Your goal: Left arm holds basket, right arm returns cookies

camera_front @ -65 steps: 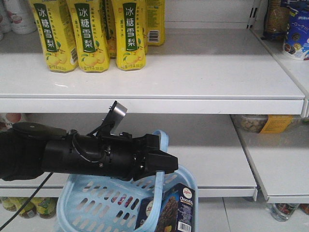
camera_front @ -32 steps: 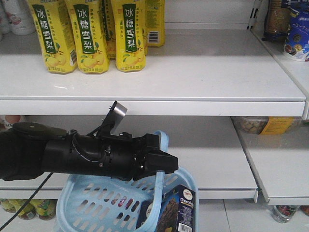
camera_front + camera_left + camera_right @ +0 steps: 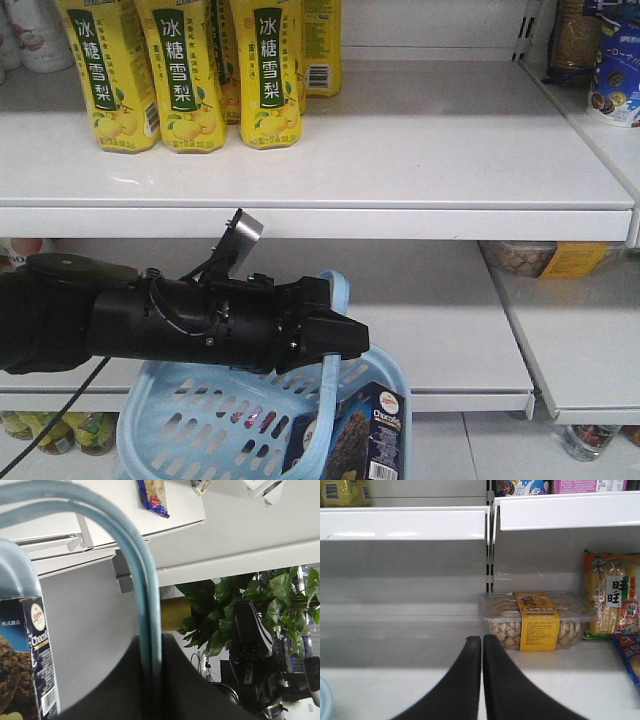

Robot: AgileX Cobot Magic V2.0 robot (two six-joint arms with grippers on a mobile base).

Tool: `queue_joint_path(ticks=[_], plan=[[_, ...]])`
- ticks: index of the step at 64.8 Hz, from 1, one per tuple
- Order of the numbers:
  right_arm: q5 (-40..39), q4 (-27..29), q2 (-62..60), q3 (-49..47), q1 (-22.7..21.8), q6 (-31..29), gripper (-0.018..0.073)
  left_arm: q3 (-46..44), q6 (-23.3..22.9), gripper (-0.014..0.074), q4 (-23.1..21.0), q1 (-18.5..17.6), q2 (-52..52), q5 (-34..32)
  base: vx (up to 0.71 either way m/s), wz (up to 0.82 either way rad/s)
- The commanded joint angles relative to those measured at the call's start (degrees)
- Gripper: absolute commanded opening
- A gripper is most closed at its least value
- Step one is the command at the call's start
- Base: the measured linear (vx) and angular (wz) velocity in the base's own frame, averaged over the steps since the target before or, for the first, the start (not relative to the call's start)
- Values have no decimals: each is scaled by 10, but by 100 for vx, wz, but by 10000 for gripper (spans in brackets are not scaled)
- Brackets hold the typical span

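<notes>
Bright even light; glare on shelf (image 3: 370, 532); basket handle (image 3: 146, 605) seemingly blurred.

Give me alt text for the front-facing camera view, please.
The left gripper grips the handle of a light blue basket in front of white store shelves. A dark cookie box sits inside; yellow drink cartons line the upper shelf.

Yellow drink cartons (image 3: 180, 75) stood in a row at the left of the upper white shelf (image 3: 420, 150). On a lower shelf to the right, a clear tub (image 3: 537, 622) of snacks with a yellow label lay just beside an orange packet (image 3: 612, 602). A leafy green plant (image 3: 235, 605) showed in the left wrist view.
</notes>
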Motion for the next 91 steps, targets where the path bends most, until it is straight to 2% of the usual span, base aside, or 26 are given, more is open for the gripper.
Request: queue_joint_path(ticks=[1,76,85,91], plan=[[-43,-4,-7,2,-2,1,-8,-18,27,-6,-32,0,-29,2,0,0],[-44,-4,-7,2,-2,1,-8,-18,27,-6,-32,0,-29,2,0,0],[-36,21,-7,1,-2,8,-8,-18,27,-6,-32,0,-29,2,0,0],[-36,15,-7,-1,-2,-1,-8,-18,27,-6,-32,0,-29,2,0,0]])
